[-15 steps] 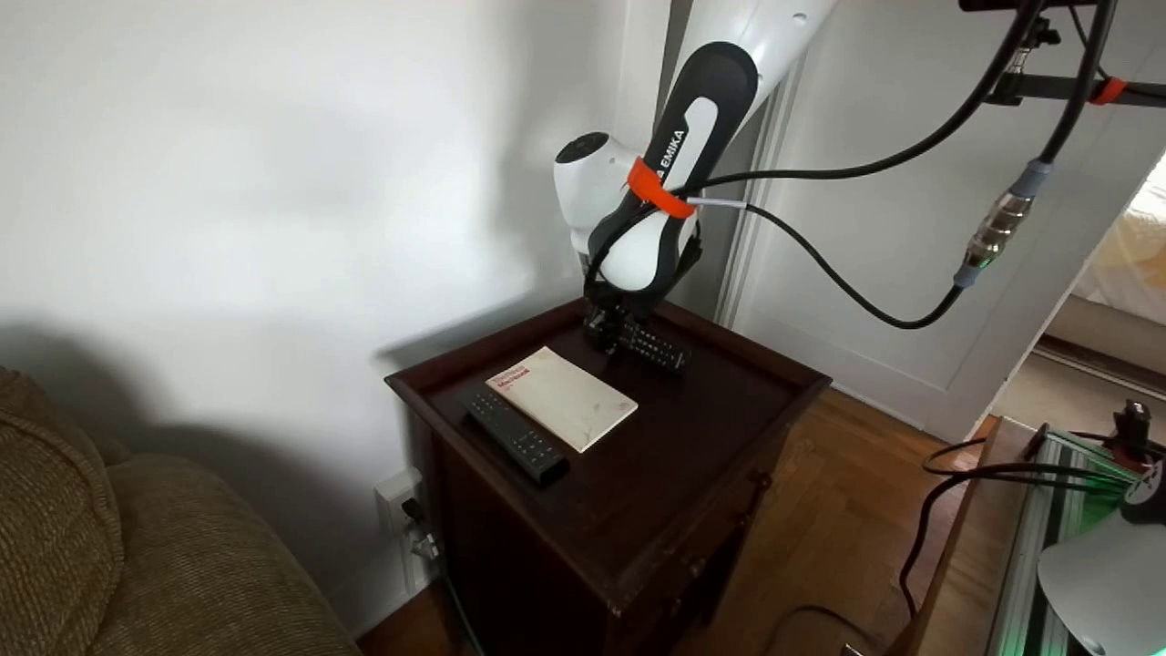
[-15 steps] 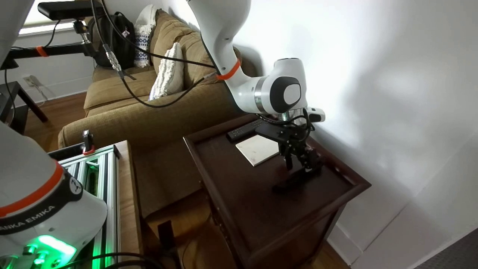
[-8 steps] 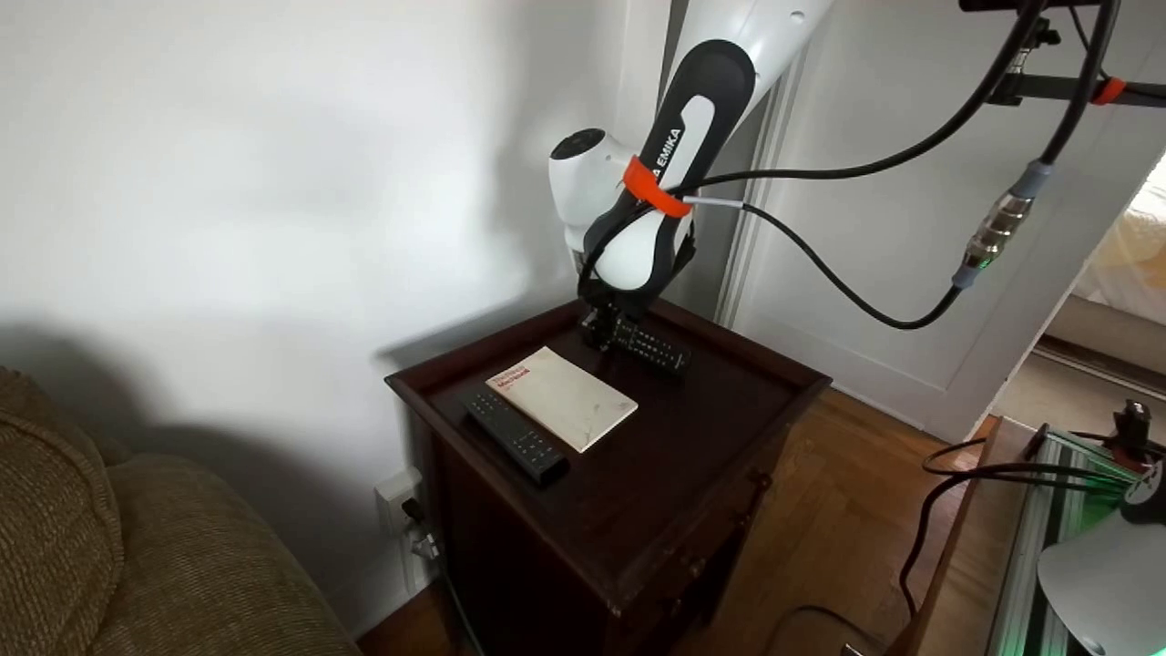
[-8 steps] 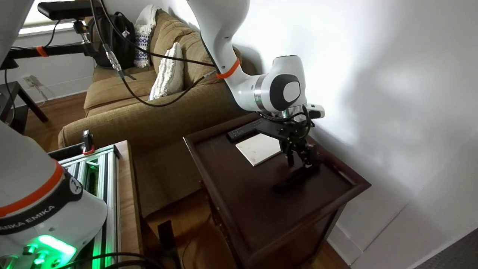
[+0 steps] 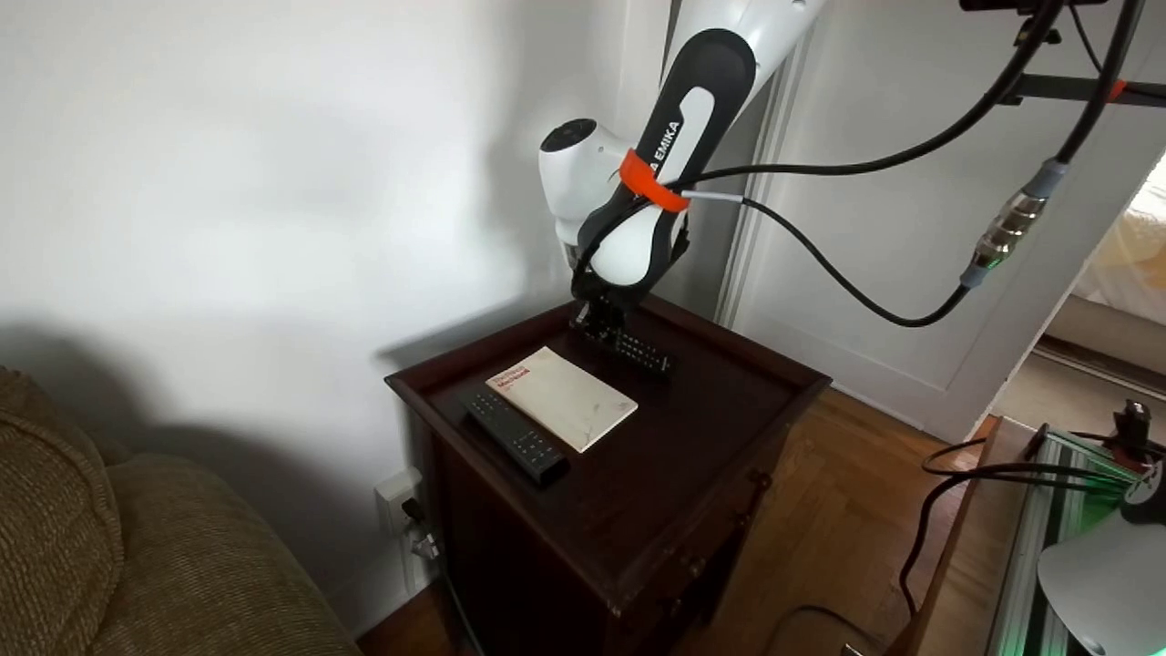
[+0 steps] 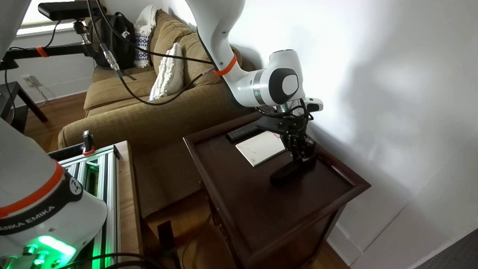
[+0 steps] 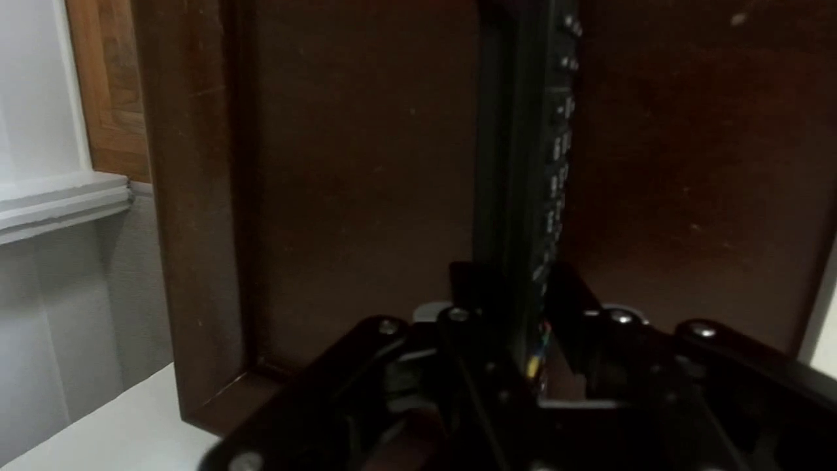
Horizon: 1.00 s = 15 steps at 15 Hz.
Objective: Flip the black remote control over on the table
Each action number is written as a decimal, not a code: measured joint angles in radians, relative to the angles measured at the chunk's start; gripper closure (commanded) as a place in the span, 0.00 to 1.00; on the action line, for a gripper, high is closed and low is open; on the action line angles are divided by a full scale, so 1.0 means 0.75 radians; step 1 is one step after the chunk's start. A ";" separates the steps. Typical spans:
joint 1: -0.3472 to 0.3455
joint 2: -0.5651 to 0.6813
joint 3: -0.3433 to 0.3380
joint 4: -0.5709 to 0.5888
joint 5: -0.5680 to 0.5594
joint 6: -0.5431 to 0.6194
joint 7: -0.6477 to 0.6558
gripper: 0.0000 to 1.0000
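Observation:
The black remote control point(image 7: 523, 163) runs between my fingers in the wrist view, tipped onto its side with the button face turned right. In both exterior views this remote point(image 5: 642, 353) point(image 6: 284, 175) reaches out from under my gripper point(image 5: 606, 333), low over the dark reddish-brown table point(image 6: 239, 198). My gripper point(image 7: 513, 278) is shut on it, one fingertip on each side. The held end is mostly hidden by the gripper. Whether the lower edge touches the tabletop, I cannot tell.
A cream booklet point(image 5: 563, 398) lies flat beside the gripper, and another black remote point(image 5: 515, 435) rests past it, buttons up. A raised rim point(image 6: 340, 170) edges the tabletop. The white wall point(image 6: 373, 112) is close behind; a brown sofa point(image 6: 160, 116) stands alongside.
The jaws have closed onto the remote, which has tipped up and shifted slightly toward the booklet. The arm has moved the same way and a little upward.

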<state>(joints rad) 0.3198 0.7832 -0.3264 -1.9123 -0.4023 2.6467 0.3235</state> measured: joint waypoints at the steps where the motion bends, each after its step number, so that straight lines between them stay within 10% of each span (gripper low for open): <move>1: 0.029 0.000 -0.024 -0.001 -0.021 -0.007 0.036 0.92; 12: 0.186 0.088 -0.118 0.029 -0.372 -0.333 0.371 0.92; 13: 0.184 0.100 -0.117 0.040 -0.409 -0.333 0.402 0.58; 15: 0.176 0.122 -0.107 0.062 -0.465 -0.333 0.453 0.35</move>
<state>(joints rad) 0.4521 0.8744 -0.4064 -1.8660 -0.7510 2.3967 0.6636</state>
